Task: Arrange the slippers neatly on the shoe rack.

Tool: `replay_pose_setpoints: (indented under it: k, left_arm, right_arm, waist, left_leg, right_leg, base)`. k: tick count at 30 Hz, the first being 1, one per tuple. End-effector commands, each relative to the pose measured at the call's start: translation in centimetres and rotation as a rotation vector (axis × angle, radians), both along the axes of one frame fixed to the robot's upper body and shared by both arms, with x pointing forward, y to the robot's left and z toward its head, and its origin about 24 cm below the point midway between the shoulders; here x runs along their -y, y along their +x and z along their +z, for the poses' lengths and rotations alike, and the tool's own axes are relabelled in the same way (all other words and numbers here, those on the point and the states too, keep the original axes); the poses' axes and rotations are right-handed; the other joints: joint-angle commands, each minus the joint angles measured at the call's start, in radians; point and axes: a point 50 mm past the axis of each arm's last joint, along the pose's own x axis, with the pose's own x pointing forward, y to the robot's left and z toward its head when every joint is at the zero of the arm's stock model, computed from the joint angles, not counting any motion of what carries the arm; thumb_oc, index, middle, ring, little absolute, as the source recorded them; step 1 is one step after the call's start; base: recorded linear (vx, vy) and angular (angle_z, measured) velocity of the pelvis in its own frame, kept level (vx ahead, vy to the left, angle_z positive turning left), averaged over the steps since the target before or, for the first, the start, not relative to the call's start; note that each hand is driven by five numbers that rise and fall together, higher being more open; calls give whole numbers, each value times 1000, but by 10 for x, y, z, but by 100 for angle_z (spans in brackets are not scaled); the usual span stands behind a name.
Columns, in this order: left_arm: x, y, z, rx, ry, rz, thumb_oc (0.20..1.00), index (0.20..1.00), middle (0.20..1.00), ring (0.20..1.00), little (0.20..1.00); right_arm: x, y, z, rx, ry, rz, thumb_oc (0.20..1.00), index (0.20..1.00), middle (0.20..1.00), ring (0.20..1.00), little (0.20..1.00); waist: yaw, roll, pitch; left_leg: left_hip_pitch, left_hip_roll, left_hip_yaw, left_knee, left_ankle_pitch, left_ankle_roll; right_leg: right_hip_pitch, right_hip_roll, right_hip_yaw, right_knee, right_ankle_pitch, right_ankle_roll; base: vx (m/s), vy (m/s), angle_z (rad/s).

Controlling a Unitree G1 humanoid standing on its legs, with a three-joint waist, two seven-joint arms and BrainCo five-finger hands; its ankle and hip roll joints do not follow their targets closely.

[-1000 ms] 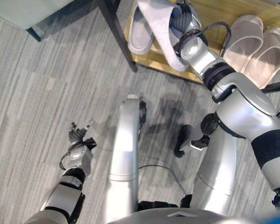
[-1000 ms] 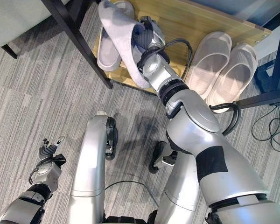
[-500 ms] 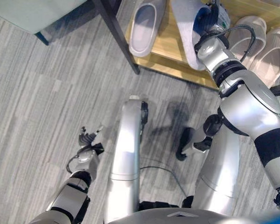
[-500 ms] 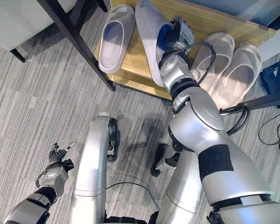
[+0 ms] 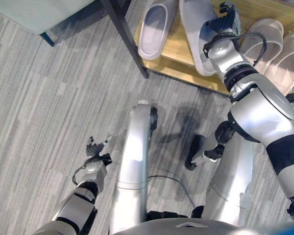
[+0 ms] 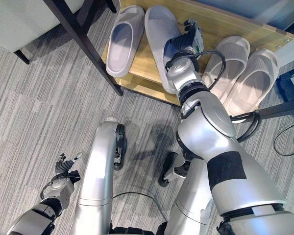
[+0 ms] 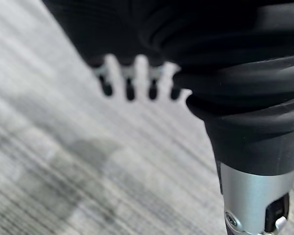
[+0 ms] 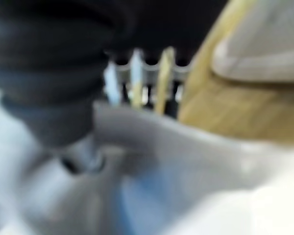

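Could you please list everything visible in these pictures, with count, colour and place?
shoe rack: one, light wood shelf with black legs, ahead of the robot.
grey slippers: two, on the shelf's left part; one lies alone, the other is at the right hand.
beige slippers: two, side by side on the shelf's right part.
carpet: grey, striped, covering the floor.
right hand: on the second grey slipper.
left hand: low over the carpet, fingers relaxed, holding nothing.

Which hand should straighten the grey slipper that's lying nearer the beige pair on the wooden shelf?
The right hand. It is already on the upright grey slipper on the wooden shoe rack shelf, beside its upright grey mate. The left hand hangs open low over the grey carpet, far from the rack.
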Motion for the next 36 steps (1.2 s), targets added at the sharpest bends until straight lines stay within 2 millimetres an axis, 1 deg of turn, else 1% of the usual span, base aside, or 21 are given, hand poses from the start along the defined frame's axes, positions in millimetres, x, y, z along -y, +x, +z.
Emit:
replay_pose_setpoints:
  k: [1,4,7,10,16,17,21,27,29,32,36]
  left_arm:
    - [-6,2,8,49,37,-26,1000,1000,1000,1000,1000]
    - [3,10,15,75,92,-140,1000,1000,1000,1000,1000]
    - [5,10,16,70,107,-168,1000,1000,1000,1000,1000]
    - [4,9,15,66,107,-163,1000,1000,1000,1000,1000]
    - [5,9,15,70,92,-148,1000,1000,1000,1000,1000]
    - [4,7,14,63,91,-150,1000,1000,1000,1000,1000]
    - [1,2,10,43,80,-126,1000,1000,1000,1000,1000]
    - [-2,-2,8,28,82,-109,1000,1000,1000,1000,1000]
    - [-2,-3,7,30,77,-103,1000,1000,1000,1000,1000]
    - [-4,-5,7,29,79,-90,1000,1000,1000,1000,1000]
    - [-7,-7,7,32,80,-73,1000,1000,1000,1000,1000]
  right_arm:
    - [-22,-17,82,263,7,68,1000,1000,1000,1000,1000]
    - [-19,-17,85,289,76,90,1000,1000,1000,1000,1000]
    - [-22,-17,85,297,98,110,1000,1000,1000,1000,1000]
    - [-35,-19,86,305,37,131,1000,1000,1000,1000,1000]
    - [-44,-17,79,278,-69,156,1000,1000,1000,1000,1000]
    - [-49,-17,77,275,-99,176,1000,1000,1000,1000,1000]
    - [-59,-16,68,271,-154,204,1000,1000,1000,1000,1000]
    - [-65,-16,60,281,-174,222,1000,1000,1000,1000,1000]
    - [-68,-17,56,287,-151,247,1000,1000,1000,1000,1000]
    - [-81,-21,53,323,-157,302,1000,1000,1000,1000,1000]
    - [-79,-26,54,369,-122,322,1000,1000,1000,1000,1000]
  waist:
    - [17,24,45]
    - [15,30,45]
    - [14,30,45]
    - [8,20,45]
    - [-3,13,45]
    - [-8,11,45]
    - [-21,4,45]
    - [-39,2,45]
    - [-44,2,45]
    - [-50,-1,45]
    - [-62,-5,45]
  left_leg:
    - [61,18,-53,52,-225,66]
    - [61,16,-48,56,-228,66]
    - [61,16,-46,55,-227,65]
    - [61,18,-47,59,-227,65]
    - [61,22,-50,64,-231,68]
    - [61,21,-51,62,-230,67]
    - [61,25,-49,62,-227,67]
    - [61,29,-48,64,-227,67]
    - [61,31,-49,64,-227,66]
    - [61,32,-49,65,-227,66]
    - [61,34,-47,68,-226,66]
  right_leg:
    - [37,31,148,-45,14,15]
    - [37,31,155,-37,12,16]
    - [37,33,155,-39,14,16]
    - [37,33,153,-37,14,14]
    - [37,35,153,-37,14,14]
    - [37,37,154,-40,15,14]
    - [37,43,153,-41,16,13]
    - [37,51,156,-42,14,11]
    - [37,52,155,-43,13,11]
    - [37,56,159,-44,12,11]
    - [37,61,163,-42,12,11]
  base:
    - [0,0,0]
    - [0,0,0]
    - [0,0,0]
    - [-7,25,0]
    - [-6,14,0]
    - [-13,40,0]
    - [-9,25,-3]
    - [-11,20,-6]
    - [-9,14,-7]
    - [-2,5,-6]
    - [-4,-3,-4]
